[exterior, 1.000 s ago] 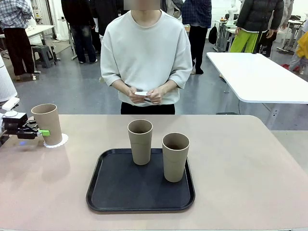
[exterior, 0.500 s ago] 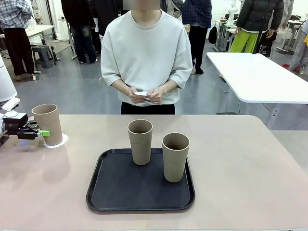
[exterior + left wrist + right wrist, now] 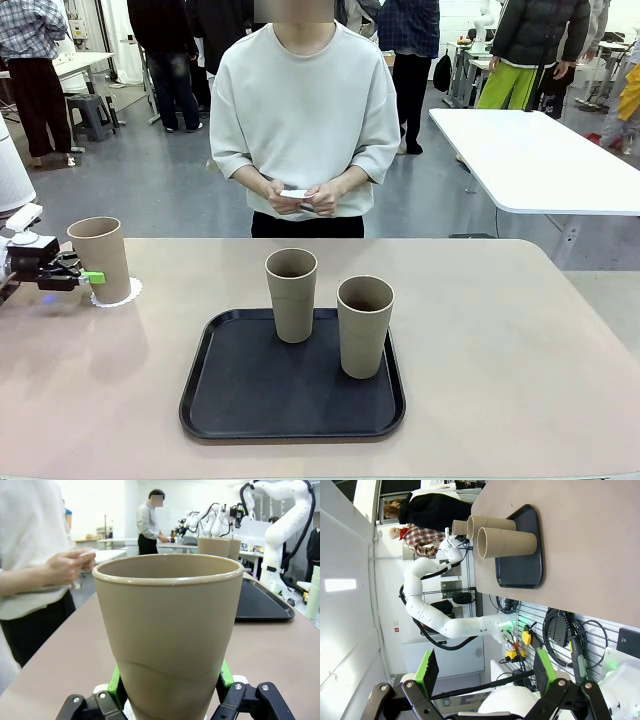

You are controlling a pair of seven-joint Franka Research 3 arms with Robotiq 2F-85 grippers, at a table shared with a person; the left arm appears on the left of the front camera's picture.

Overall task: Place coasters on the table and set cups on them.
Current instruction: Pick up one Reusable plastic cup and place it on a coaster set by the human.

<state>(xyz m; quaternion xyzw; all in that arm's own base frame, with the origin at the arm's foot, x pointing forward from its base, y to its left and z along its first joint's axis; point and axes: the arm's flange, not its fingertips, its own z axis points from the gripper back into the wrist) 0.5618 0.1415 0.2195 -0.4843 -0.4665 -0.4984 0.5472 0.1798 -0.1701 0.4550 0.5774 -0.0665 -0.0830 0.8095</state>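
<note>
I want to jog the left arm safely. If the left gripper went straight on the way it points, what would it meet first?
The cup on its coaster: it stands between the fingers of the left gripper, its wall directly ahead, seemingly with almost no gap.

A smooth grey floor [image 3: 150, 190] runs back under even, bright indoor light. Beyond the far right corner of the table [image 3: 500, 330] stands a long white table [image 3: 540, 150] on pale legs. Far off to the left, a grey stool [image 3: 90, 112] sits beside another white desk [image 3: 75, 62].
</note>
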